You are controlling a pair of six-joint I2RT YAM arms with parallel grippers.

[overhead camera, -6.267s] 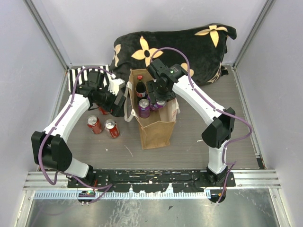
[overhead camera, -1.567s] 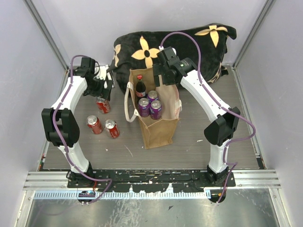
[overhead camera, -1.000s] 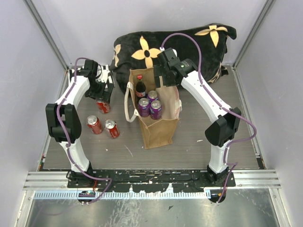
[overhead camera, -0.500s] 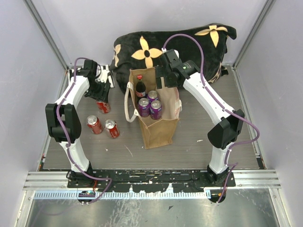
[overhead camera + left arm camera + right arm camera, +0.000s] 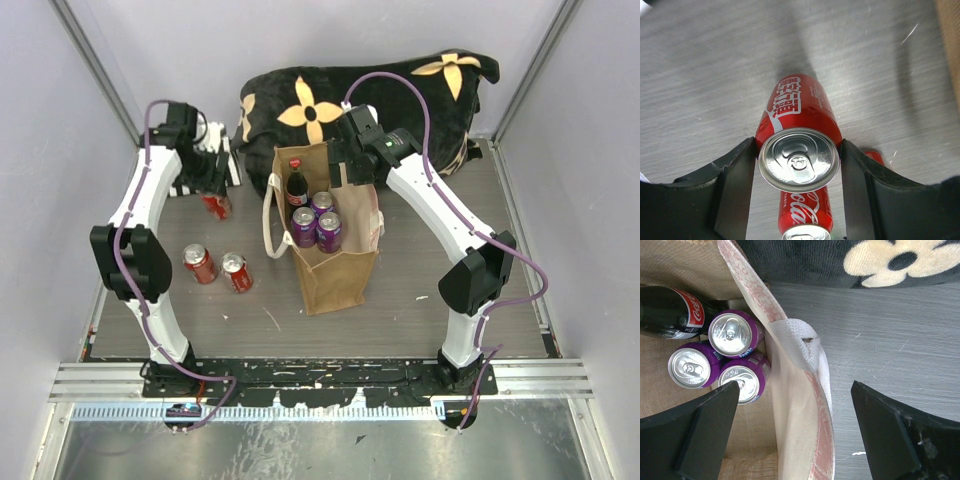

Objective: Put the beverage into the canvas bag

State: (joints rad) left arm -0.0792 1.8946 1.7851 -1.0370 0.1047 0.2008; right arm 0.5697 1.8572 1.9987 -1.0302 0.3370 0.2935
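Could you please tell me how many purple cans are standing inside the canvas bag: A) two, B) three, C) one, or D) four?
B: the right wrist view looks down on three purple cans standing upright in the canvas bag, clustered beside a cola bottle.

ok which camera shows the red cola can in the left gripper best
Left wrist view: the red cola can is in the middle of the frame, silver top toward the camera, between the left gripper's fingers. Top external shows the can only as a small red patch under that gripper. Right wrist does not show it.
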